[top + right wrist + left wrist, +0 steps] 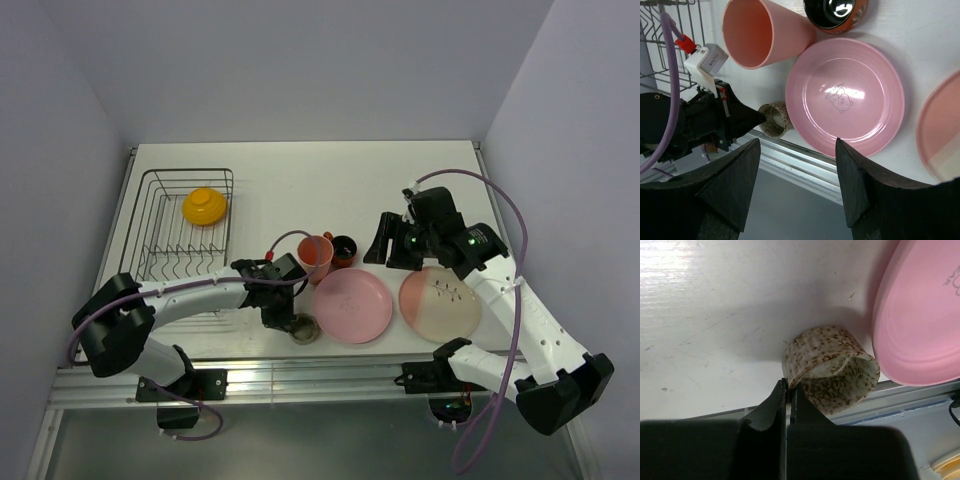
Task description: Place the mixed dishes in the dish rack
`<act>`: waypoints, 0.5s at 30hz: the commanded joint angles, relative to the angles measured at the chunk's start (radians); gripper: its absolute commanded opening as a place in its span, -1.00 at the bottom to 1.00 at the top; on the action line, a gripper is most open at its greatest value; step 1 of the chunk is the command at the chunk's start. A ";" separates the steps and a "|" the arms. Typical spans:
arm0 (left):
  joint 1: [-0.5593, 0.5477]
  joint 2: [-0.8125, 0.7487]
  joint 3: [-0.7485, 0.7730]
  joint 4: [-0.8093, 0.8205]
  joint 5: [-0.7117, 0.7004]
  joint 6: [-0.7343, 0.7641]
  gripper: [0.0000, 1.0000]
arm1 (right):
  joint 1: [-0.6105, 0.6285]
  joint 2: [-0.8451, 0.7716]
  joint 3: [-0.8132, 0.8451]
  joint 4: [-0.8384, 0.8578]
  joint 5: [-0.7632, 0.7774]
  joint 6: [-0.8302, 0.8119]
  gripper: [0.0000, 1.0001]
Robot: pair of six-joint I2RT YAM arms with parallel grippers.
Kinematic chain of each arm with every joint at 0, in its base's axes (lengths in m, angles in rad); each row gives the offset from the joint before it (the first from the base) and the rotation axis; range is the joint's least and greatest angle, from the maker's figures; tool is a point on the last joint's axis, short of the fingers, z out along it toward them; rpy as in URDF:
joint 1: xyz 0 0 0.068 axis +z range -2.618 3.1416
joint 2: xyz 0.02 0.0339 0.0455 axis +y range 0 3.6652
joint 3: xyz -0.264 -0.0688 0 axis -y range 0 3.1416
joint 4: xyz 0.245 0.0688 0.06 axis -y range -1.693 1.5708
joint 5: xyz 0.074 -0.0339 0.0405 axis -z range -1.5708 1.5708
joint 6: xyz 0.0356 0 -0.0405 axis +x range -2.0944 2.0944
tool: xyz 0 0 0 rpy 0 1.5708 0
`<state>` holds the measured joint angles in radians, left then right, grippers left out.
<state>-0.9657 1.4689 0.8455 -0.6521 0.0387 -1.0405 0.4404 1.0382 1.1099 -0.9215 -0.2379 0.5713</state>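
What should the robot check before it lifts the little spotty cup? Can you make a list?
1. Speckled cup standing upright: ok, it stands on its base by the near edge of the table.
2. Left gripper holding the cup firmly: cannot tell, its fingers sit nearly together at the cup's wall.
3. Pink plate clear of the cup: cannot tell, they look very close.
4. Room in the dish rack: ok, only the orange-yellow bowl is inside.
5. Right gripper out of the way: ok, open and empty over the plates.
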 commanded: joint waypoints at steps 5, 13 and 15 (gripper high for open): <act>-0.005 -0.154 0.039 -0.142 -0.033 -0.004 -1.00 | -0.005 0.011 0.027 0.010 -0.147 -0.030 0.41; -0.004 -0.419 0.223 -0.159 0.039 0.010 -0.99 | 0.024 0.066 0.232 -0.007 -0.363 -0.038 0.45; -0.002 -0.435 0.242 -0.120 0.093 0.007 -1.00 | 0.029 0.068 0.238 0.037 -0.439 -0.013 0.45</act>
<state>-0.9657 1.1130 1.0054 -0.8566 0.0380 -1.0409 0.4496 1.1034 1.2713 -0.9459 -0.4999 0.5434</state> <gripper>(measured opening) 0.041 0.724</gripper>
